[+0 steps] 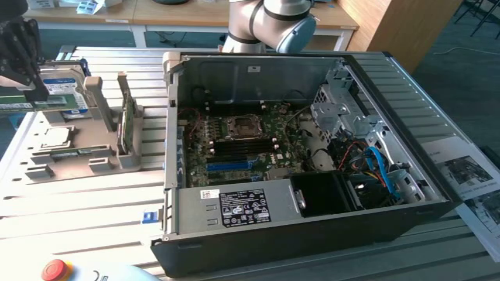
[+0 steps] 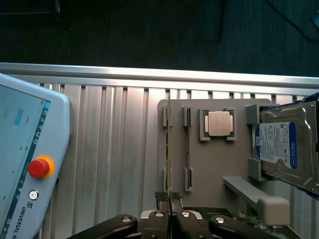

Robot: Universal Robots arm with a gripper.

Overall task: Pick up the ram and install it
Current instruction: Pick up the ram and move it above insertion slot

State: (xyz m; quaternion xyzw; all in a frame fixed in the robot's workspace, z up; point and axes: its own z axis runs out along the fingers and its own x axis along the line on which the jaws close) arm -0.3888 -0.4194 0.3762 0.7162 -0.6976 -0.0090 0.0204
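Step in hand is judged as the carry after pickup. The ram [image 2: 169, 149] is seen edge-on in the wrist view, clamped between the jaws of the gripper [image 2: 169, 200], which are closed onto its thin board. In the exterior view the gripper [image 1: 17, 58] is seen high over the grey fixture [image 1: 78, 143] at the tabletop's [image 1: 78, 205] edge on the exterior view's left, with the ram apparently lifted clear of its holder. Nothing is installed yet. Installation is judged to call for the stick being kept level and lined up lengthwise with a dark memory slot on the motherboard [image 1: 262, 126], near the blue slot strip [image 1: 234, 165], inside the open computer case [image 1: 312, 252] at mid-tabletop. The case wall, the drive cage [image 1: 343, 111] and the loose cables [image 1: 375, 167] are noted as possible obstructions. Left in the fixture are a second stick [image 2: 188, 149] on edge, a CPU chip [image 2: 218, 123] and a hard drive [image 2: 281, 144]. A teach pendant [image 2: 25, 124] with a red stop button [image 2: 39, 167] is lying near a tabletop edge.
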